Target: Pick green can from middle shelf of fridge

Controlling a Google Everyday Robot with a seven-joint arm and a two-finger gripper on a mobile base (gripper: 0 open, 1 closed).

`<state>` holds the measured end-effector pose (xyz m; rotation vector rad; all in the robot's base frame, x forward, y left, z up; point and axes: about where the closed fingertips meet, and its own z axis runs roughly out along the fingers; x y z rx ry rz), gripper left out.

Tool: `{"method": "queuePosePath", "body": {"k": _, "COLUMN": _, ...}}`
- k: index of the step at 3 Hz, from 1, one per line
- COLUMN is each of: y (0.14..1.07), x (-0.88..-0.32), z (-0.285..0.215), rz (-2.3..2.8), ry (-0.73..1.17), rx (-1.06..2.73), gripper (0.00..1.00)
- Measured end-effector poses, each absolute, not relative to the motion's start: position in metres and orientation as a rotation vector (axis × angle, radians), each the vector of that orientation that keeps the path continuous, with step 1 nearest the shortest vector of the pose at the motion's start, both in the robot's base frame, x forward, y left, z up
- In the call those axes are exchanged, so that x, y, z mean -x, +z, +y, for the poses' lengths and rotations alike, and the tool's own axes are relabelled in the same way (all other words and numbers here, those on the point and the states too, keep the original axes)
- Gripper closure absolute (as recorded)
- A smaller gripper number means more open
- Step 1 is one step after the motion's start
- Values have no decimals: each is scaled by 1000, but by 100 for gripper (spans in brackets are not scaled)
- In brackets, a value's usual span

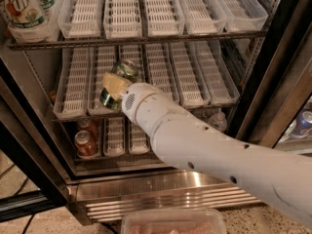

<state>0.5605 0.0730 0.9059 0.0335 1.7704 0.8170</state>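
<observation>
A clear plastic tub (171, 221) lies at the bottom edge. Above it the white arm (214, 152) reaches in from the lower right, crossing the steel base (161, 182) of the fridge (265, 77). At the arm's end the gripper (117, 85) sits in front of the left half of the middle shelf (187, 79). Its yellowish fingers (112, 83) are clamped around the green can (127, 70).

The green can is tilted, its top leaning up and to the right. It is in front of the second and third white trays (158, 69) from the left. Whether it touches a tray cannot be told.

Below, on the bottom shelf (117, 138), two red cans (86, 143) stand at the left, one behind the other. A clear bottle (218, 120) shows just past the arm on the right.

Farther up, the top shelf (161, 9) carries more white trays. A 7UP bottle (22, 9) stands at its left end.
</observation>
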Motion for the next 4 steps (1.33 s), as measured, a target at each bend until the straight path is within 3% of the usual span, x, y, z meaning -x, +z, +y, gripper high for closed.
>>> {"method": "queuePosePath", "body": {"k": 2, "y": 892, "x": -554, "z": 77, "rz": 1881, "ry": 1047, "rx": -15, "gripper": 100}}
{"method": "queuePosePath", "body": {"k": 4, "y": 891, "x": -551, "z": 73, "rz": 1893, "ry": 1122, "rx": 15, "gripper": 100}}
